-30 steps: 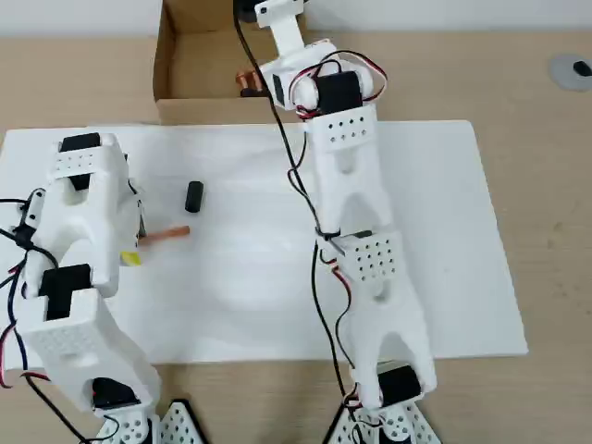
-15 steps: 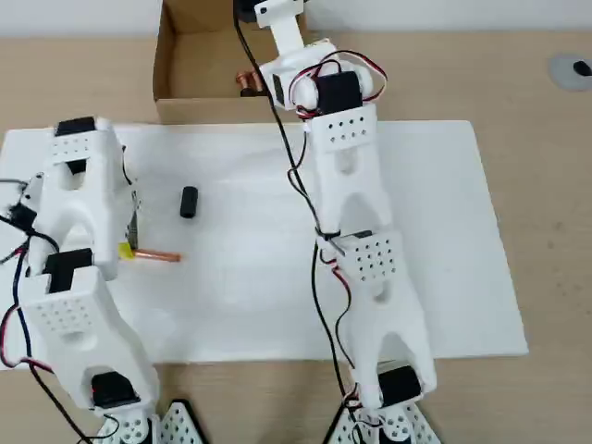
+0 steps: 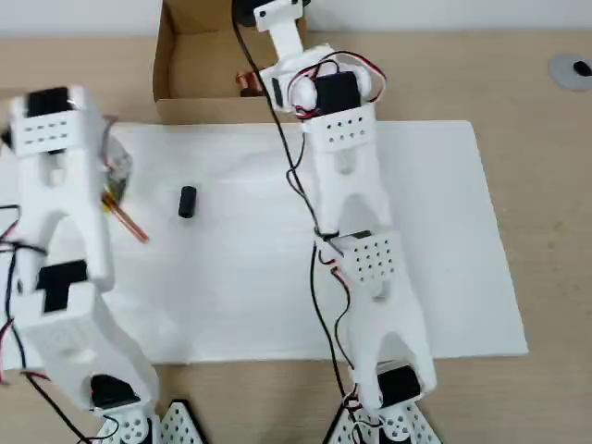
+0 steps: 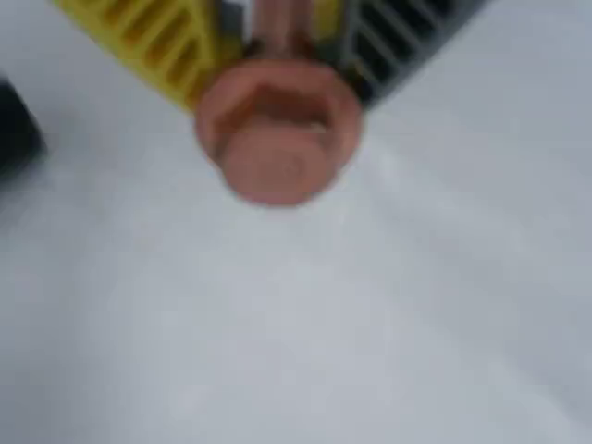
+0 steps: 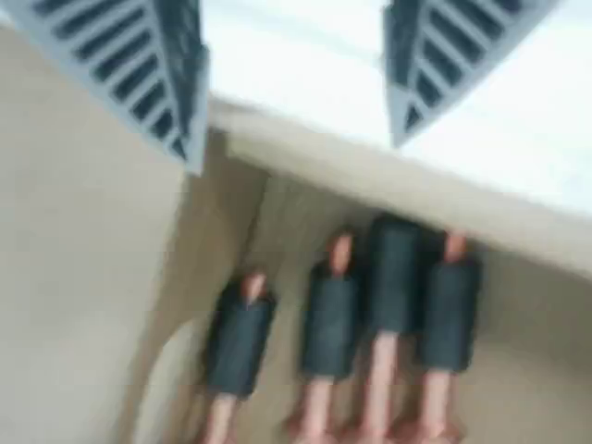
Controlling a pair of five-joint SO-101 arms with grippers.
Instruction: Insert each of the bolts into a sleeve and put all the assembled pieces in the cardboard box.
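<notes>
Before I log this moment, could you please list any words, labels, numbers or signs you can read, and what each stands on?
None can be read.
The cardboard box, the white mat, the black sleeve and the copper bolt in the left hand show no print.
The grey disc on the tabletop bears a dark mark, too small to read.

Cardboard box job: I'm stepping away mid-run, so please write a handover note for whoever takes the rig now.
Left gripper: shut on a copper-coloured metal bolt, over the white mat.
Right gripper: open, over the brown cardboard box.
Black cylindrical sleeve: lying loose on the mat.
Done: four bolt-in-sleeve pieces in the box.
Left: sleeve this bolt, box it.
</notes>
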